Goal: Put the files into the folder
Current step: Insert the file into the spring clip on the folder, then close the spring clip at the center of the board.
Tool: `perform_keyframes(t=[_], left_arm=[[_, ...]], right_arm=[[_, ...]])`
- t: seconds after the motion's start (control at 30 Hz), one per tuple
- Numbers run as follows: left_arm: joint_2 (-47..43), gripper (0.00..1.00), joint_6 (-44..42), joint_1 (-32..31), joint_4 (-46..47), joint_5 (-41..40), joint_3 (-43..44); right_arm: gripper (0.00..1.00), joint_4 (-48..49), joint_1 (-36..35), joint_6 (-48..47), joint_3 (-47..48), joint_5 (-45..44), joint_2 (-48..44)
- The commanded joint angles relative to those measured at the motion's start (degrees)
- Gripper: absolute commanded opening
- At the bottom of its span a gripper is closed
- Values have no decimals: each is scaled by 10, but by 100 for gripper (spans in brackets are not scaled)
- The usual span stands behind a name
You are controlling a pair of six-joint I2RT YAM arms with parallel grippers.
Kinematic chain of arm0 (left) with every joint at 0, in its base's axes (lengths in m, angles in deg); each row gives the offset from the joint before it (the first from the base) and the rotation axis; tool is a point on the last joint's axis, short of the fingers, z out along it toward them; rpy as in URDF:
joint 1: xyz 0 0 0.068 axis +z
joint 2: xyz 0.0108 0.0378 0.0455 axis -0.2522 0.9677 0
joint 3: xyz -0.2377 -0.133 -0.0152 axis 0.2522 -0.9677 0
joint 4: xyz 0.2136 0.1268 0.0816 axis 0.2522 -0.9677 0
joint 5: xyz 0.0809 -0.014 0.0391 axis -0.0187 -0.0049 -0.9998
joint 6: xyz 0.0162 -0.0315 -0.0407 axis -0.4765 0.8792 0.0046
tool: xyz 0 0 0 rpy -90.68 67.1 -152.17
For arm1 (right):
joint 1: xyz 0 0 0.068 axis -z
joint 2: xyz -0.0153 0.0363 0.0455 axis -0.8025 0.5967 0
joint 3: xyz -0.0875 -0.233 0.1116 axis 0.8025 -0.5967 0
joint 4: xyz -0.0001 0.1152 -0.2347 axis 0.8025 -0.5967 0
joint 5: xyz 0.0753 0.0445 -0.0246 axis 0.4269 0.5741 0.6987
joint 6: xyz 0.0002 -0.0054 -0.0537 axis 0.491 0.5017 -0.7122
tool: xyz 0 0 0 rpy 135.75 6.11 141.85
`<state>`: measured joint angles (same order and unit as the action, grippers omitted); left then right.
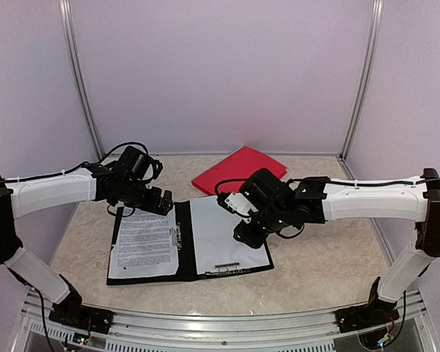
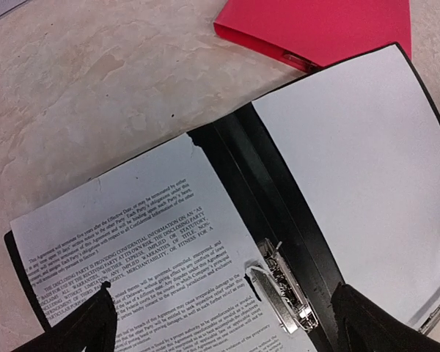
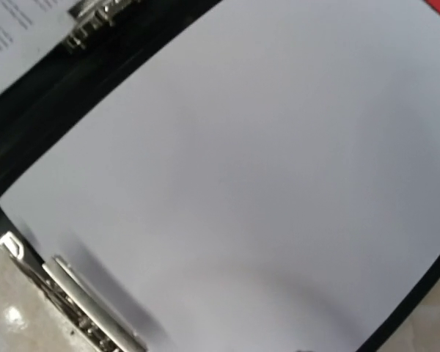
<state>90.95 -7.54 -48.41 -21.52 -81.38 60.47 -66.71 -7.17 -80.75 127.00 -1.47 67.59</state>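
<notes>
My left pincer hangs spread wide over the printed sheet. My right pincer hides its tips, so I can't tell whether it is open. Both sheets lie flat inside the open black folder, the blank sheet smooth and featureless.

1. The table is bare in front of the black folder and on its right.
2. The red folder lies just behind it.
3. The right gripper hangs over the blank page.
4. The left gripper hangs over the folder's far left corner.
</notes>
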Motion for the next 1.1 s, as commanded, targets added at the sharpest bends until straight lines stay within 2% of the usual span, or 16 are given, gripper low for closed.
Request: perform_keyframes(t=[0.0,0.07,0.17,0.37,0.57,0.83,0.97,1.07], left_arm=[[-79,99,31,-10,37,-53,-61],[-116,99,52,-6,57,-63,-91],[-163,99,100,19,50,-76,-106],[-174,99,121,57,-10,-62,-79],[-176,99,127,56,-14,-71,-79],[-182,99,119,55,-6,-61,-82],[-176,99,115,52,-5,-62,-81],[-173,99,111,48,-2,-64,-81]], right_arm=[[42,2,-36,7,14,-22,27],[41,-15,-62,1,44,-30,54],[33,-54,-96,-13,107,-42,111],[28,-121,-149,-63,219,-32,230],[26,-132,-151,-101,253,27,249],[28,-162,-140,-140,284,53,282],[36,-166,-125,-143,285,64,289],[38,-164,-115,-147,285,68,290]])
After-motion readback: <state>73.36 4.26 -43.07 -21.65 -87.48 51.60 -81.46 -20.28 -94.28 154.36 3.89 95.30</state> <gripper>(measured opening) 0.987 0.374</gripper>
